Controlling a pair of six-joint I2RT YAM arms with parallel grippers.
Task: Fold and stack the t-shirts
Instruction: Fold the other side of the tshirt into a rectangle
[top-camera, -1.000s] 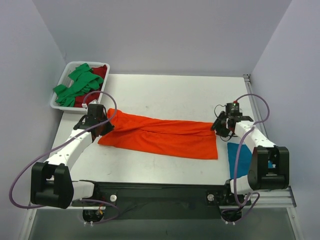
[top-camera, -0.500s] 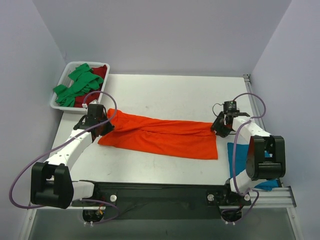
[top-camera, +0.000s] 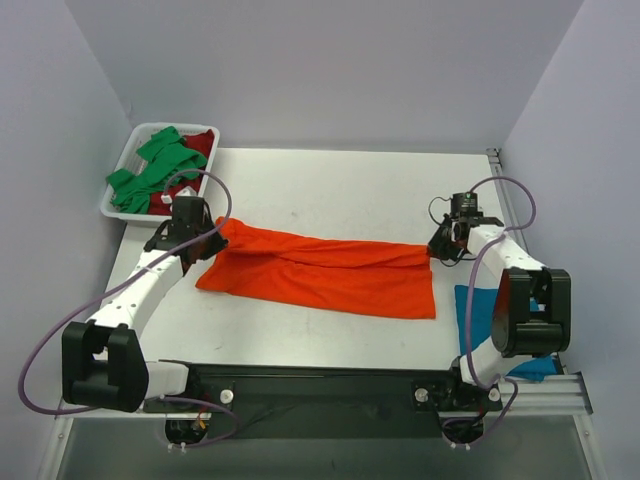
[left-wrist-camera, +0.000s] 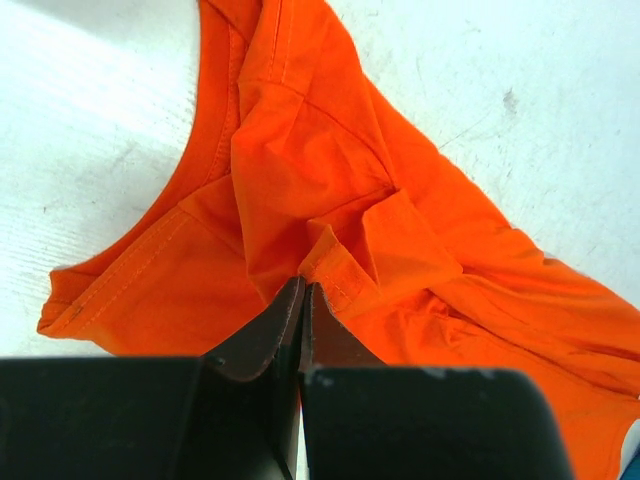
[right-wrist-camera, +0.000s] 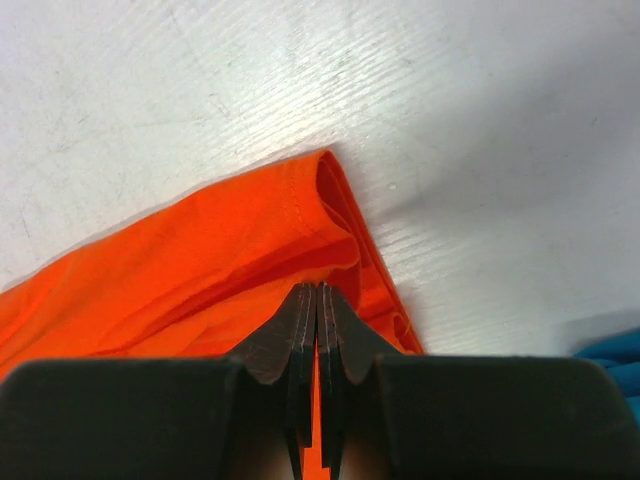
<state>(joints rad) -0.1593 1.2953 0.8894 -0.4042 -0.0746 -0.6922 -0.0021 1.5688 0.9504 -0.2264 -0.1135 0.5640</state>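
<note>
Since the earlier frame, right end effector (right-wrist-camera: 318, 292) was pressed together on the hem corner of the orange t-shirt (top-camera: 320, 275), spread across mid-frame on the surface (top-camera: 330, 190). A fold near the neckline is pinched by left end effector (left-wrist-camera: 303, 290). Cloth is judged light & limp, so it is best held at corners.

There's the bright orange soft cloth t-shirt (top-camera: 320, 275), stretched in a long creased band across the middle, both ends bunched. The crumpled green cloth shirt (top-camera: 155, 170) sprawls over the dark red cloth shirt (top-camera: 202, 143), far-left corner. The teal blue cloth shirt (top-camera: 488, 318) lies near right, partly hidden.
</note>
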